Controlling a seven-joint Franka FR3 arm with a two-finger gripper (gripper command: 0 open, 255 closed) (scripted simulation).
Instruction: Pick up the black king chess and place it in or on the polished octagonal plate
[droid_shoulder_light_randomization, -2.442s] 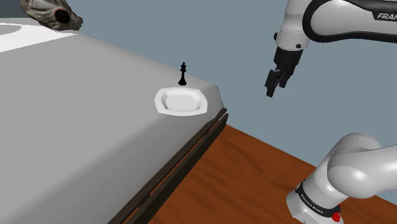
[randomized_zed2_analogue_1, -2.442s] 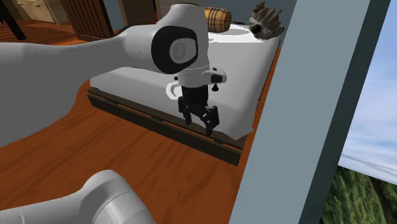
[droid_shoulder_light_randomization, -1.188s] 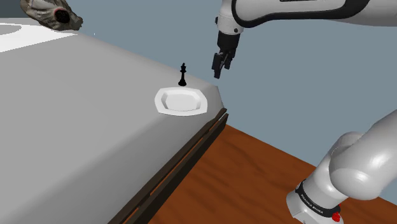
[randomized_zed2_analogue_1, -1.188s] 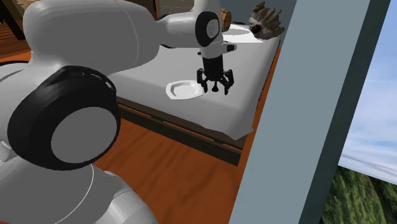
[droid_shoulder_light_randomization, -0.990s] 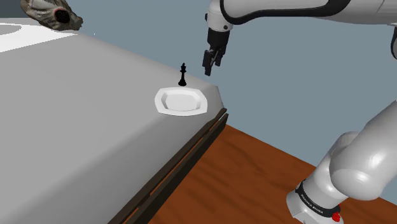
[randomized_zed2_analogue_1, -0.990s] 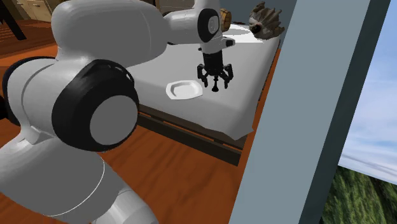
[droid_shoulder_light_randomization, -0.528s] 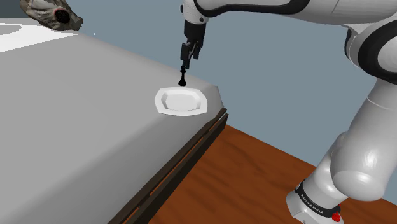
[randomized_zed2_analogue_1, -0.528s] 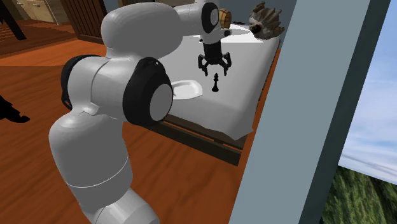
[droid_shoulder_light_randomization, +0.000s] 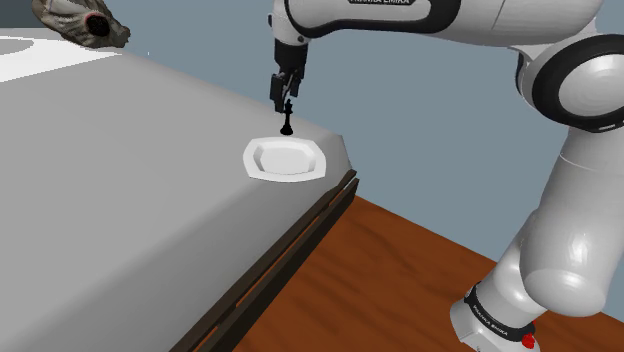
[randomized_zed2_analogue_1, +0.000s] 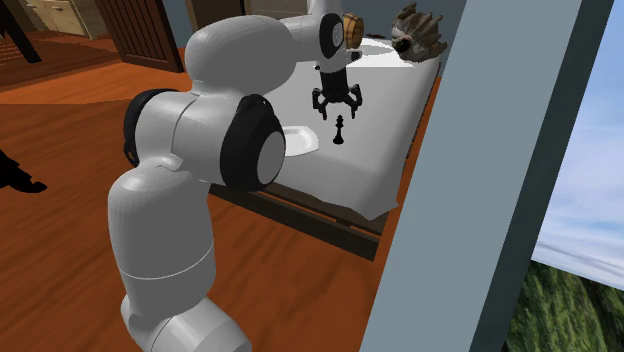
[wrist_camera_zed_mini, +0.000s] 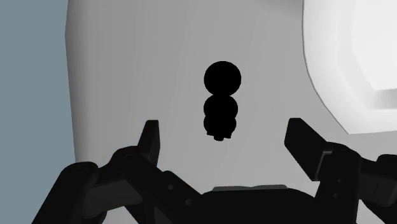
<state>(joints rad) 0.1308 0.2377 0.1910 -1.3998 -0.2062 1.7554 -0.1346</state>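
1. while the claw (droid_shoulder_light_randomization: 282, 97) hangs over the corner of the bed (droid_shoulder_light_randomization: 130, 210), its two fingers are spread wide and pinch nothing.
2. the king (droid_shoulder_light_randomization: 287, 121) stands upright on the grey bed near that corner. it is just beside the white plate (droid_shoulder_light_randomization: 251, 161) and looks apart from it.
3. the relation that matters for you is that the king lies straight below the claw. in the wrist view you look down on the king's (wrist_camera_zed_mini: 222, 95) round top, centred in the gap, with bare bed on both sides.
4. in the shoulder view the fingertips sit just above the king's top, so they are not around it yet.
5. the king's long axis is vertical and in line with the claw, so a straight drop would likely put a finger on each side.
6. the plate lies just below the king in the shoulder view, which should make for a short carry.
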